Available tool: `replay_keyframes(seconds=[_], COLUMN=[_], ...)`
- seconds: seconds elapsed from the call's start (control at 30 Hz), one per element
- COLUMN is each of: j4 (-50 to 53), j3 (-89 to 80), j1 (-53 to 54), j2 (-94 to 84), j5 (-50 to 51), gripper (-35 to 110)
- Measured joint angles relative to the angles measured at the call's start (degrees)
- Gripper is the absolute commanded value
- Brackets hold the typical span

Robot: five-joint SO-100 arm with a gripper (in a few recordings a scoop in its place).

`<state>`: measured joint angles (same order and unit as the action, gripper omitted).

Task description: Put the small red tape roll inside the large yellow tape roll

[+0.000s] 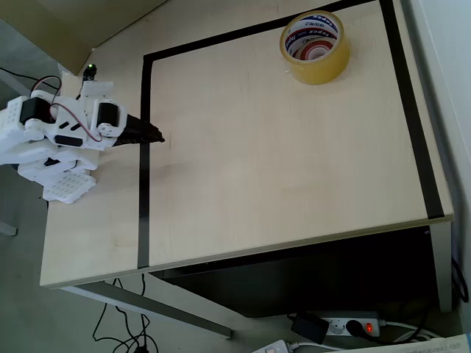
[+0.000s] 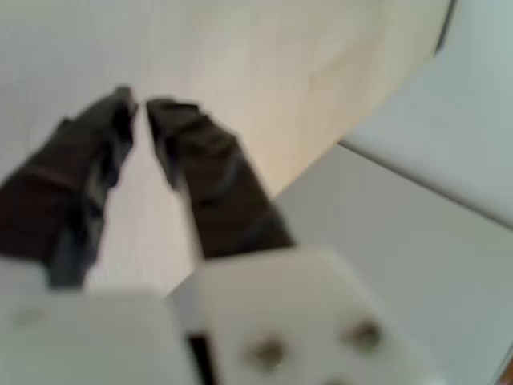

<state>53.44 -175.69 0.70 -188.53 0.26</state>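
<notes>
Red roll (image 1: 318,51) already seated inside yellow roll (image 1: 315,46), at table's (image 1: 280,162) far right corner in overhead view. Gripper (image 2: 138,108) well apart at left, fingers nearly together, empty. Placement judged complete; next, finish parking.

I read this as an office or lab. My rig sits on a pale desk (image 1: 280,162) marked with black tape lines (image 1: 143,162); a power strip (image 1: 353,325) lies at lower right.

Blurred tool (image 2: 140,112) in wrist view; power strip (image 1: 346,325) partly under the table edge (image 1: 294,246)
</notes>
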Motion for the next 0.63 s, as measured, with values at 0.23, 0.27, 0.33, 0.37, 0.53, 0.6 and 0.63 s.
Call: replay_keyframes(seconds=[0.23, 0.27, 0.33, 0.37, 0.53, 0.6, 0.63], j4=[5.71, 6.42, 7.03, 7.38, 7.65, 7.73, 7.82], j3=[-2.20, -2.37, -2.90, -2.99, -2.99, -2.99, -2.99], j1=[-1.49, -1.32, -1.32, -1.32, -2.20, -2.46, -2.02], j2=[-2.11, -1.93, -2.90, -2.90, -2.99, -2.99, -2.99], j5=[1.76, 1.76, 1.67, 1.67, 1.58, 1.58, 1.58], gripper=[0, 0, 0, 0, 0, 0, 0])
